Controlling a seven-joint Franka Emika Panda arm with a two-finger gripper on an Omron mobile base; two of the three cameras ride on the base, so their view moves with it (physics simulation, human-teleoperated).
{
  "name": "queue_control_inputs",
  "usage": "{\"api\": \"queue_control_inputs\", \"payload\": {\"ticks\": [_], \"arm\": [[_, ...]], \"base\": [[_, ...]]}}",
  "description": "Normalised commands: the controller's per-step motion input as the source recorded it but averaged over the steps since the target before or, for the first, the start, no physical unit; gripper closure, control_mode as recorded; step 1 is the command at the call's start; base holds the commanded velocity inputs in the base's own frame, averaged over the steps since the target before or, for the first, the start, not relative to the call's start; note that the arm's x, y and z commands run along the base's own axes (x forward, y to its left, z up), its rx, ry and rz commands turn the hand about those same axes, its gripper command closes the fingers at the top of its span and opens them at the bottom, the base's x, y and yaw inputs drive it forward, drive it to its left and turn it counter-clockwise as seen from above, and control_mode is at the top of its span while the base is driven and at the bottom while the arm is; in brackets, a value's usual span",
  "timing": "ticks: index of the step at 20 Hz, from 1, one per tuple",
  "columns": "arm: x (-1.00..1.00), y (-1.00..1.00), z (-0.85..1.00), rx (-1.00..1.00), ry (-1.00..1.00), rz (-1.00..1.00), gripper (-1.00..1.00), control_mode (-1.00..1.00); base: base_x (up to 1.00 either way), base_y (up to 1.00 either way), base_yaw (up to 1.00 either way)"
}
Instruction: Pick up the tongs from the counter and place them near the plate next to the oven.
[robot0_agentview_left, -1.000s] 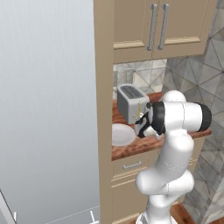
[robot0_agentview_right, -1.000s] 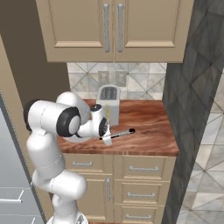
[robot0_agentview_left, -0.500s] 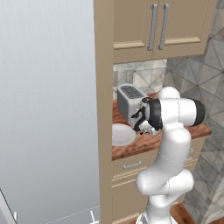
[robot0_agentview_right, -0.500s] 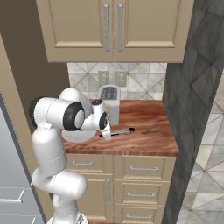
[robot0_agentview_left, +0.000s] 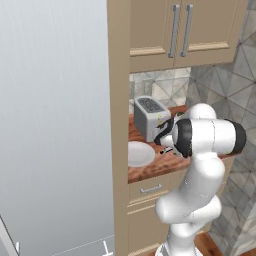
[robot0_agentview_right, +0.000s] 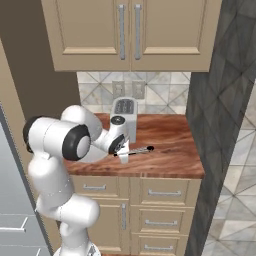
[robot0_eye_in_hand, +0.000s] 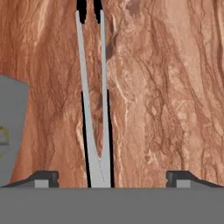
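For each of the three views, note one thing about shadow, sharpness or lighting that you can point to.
Hand view: wood grain slightly soft. Right base view: the tongs look small and slightly blurred, the left wall dark and flat. Left base view: even lighting, no glare on the plate or toaster.

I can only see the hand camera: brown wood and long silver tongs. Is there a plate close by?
Observer: Yes. A round white plate lies on the counter, just in front of a silver toaster.
Operator: Which way do the tongs point?
Observer: In the right base view the tongs lie flat, with their black tips pointing away from the plate.
Operator: What's up above?
Observer: Beige wall cabinets with two silver handles hang over the counter.
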Motion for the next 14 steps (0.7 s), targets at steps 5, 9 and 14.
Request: {"api": "queue_control_inputs", "payload": {"ticks": [5,9,14], "arm": [[-0.26,0.0,0.65,0.01,-0.15,0.0,-1.0,-1.0],[-0.35,0.0,0.48,0.03,-0.12,0.0,-1.0,-1.0],[-0.5,0.0,0.44,0.05,-0.1,-0.03,-1.0,-1.0]], "base": [[0.0,0.0,0.0],[0.0,0.0,0.0],[0.0,0.0,0.0]]}}
